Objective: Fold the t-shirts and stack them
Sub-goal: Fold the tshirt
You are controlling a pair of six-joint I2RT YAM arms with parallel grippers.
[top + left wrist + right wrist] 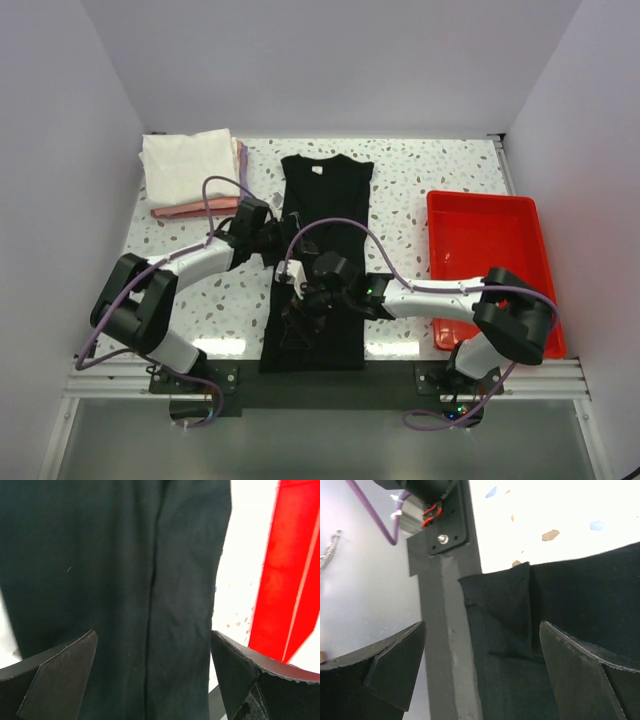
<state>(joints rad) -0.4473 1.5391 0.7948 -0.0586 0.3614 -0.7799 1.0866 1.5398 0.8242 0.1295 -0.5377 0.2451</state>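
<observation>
a long black cloth t-shirt [325, 200] is laid flat at the centre of the speckled table [420, 180], running from 12 to 6 o'clock. folded white and pink shirts [190, 168] are stacked at 10 o'clock, and a red plastic tray [480, 240] is set at 3 o'clock. the left gripper [155, 675] is held open at the black shirt's 9 o'clock edge. the right gripper [482, 670] is spread wide over its folded 7 o'clock hem corner.

The surface [420, 190] was finished in white with scattered brown and blue flecks and was brightly lit. It was enclosed by plain pale walls: a back wall [330, 60] was set along the far edge and side walls [50, 160] along the left and right edges. An aluminium rail [110, 384] was fixed along the near edge, and a grey floor [330, 440] was seen below it.
</observation>
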